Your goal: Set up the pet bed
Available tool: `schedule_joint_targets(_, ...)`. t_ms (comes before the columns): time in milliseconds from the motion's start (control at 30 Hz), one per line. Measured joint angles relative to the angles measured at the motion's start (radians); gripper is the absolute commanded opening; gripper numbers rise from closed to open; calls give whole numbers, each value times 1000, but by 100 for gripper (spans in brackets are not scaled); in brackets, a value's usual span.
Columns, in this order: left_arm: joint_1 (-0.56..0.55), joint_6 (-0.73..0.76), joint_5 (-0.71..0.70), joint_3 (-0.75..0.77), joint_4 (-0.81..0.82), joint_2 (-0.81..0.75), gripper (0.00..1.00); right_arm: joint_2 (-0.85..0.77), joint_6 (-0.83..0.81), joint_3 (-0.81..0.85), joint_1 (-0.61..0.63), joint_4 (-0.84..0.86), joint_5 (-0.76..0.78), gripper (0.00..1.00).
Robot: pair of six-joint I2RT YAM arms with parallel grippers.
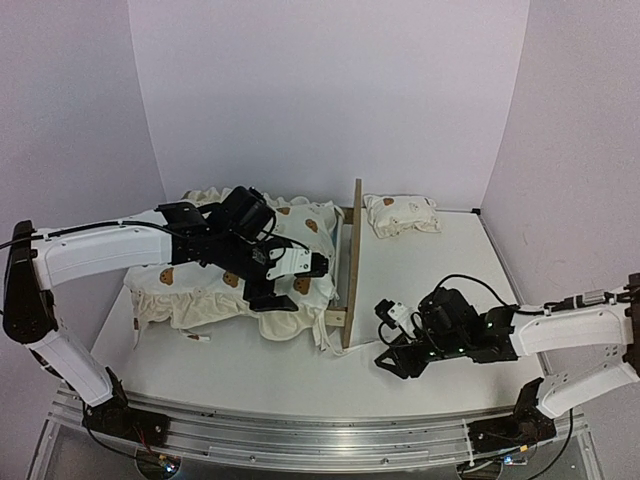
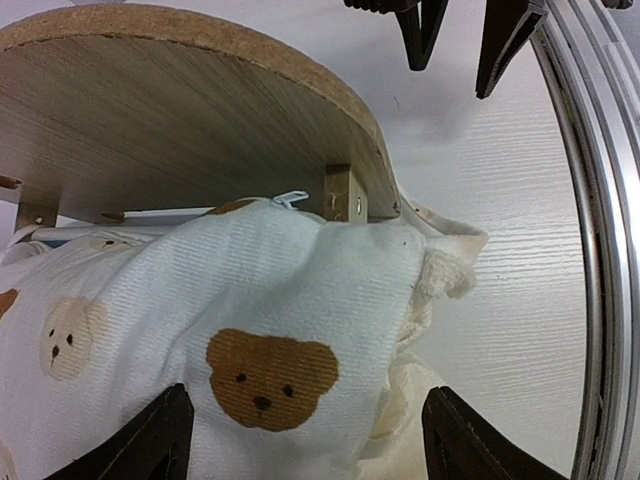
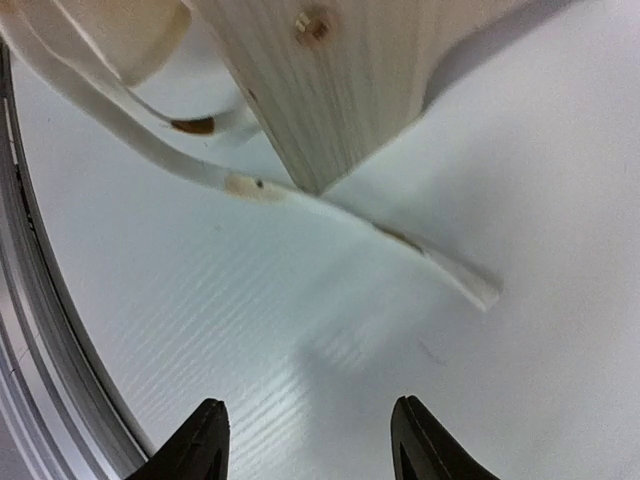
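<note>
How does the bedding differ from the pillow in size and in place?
The bedding is large and rumpled; the pillow is small and plump. The bedding lies at the left of the pet bed's upright board, against it; the pillow lies on the table, at the right of that board, apart from it. Both are cream with brown prints.

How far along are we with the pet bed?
Done: bear-print bedding lies on the pet bed, though bunched. In hand: nothing; left fingers open above the bedding, right fingers open beside the bed. Left: pillow lies apart, outside the bed.
</note>
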Motion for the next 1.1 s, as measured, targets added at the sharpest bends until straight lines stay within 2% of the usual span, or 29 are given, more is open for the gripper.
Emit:
schedule_joint_targets(100, 0, 18, -35, 0, 7, 1, 74, 64, -84, 1, 37, 164, 12, 51)
schedule_joint_targets(200, -2, 34, -82, -2, 23, 6, 64, 134, -137, 9, 118, 307, 49, 49)
schedule_joint_targets(400, -2, 58, -141, -23, 55, 12, 25, 308, -194, 70, 245, 494, 158, 40)
schedule_joint_targets(500, -2, 55, -146, -28, 59, 12, 11, 381, -203, 106, 261, 560, 229, 38)
schedule_joint_targets(633, -2, 47, -146, -29, 60, 11, 5, 446, -206, 154, 262, 610, 316, 34)
schedule_joint_targets(1100, -2, 25, -145, -41, 67, -15, 4, 587, -220, 206, 261, 653, 428, 29)
